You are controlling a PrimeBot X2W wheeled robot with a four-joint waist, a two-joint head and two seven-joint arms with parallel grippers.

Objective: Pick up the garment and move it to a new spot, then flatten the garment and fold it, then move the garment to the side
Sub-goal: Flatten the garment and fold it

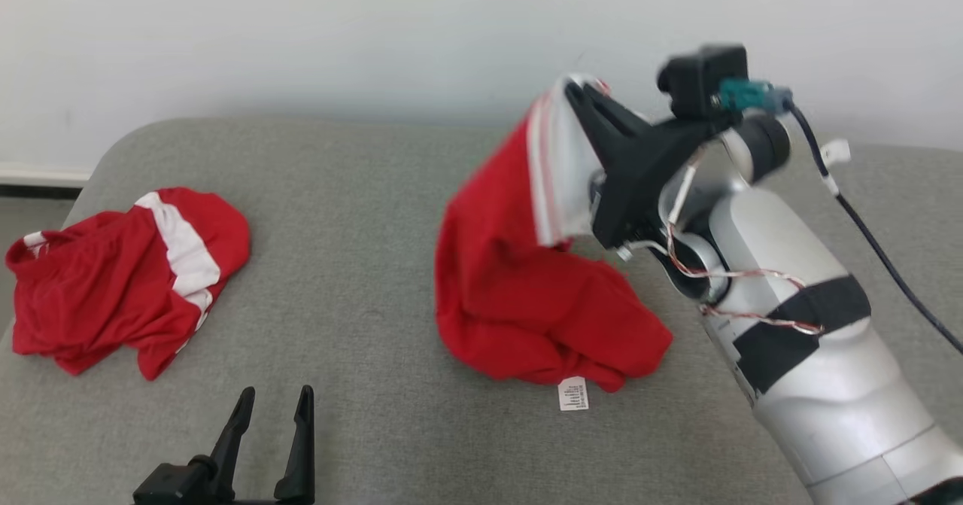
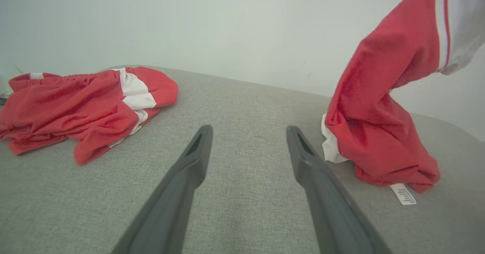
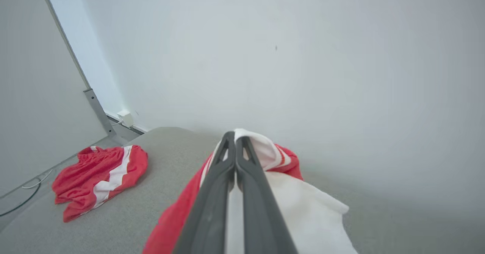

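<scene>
Over the cushion (image 1: 361, 264) — right fingers (image 1: 602, 116) pinch the garment (image 1: 511, 287).

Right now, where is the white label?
Head view, right of centre: the label lies on the grey surface, at the near edge of the lifted garment.

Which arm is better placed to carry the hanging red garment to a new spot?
Right. The right pincer is shut on the white-striped edge of the red garment, whose top is lifted off the grey surface. The left pincer stands open, low and apart from it.
</scene>
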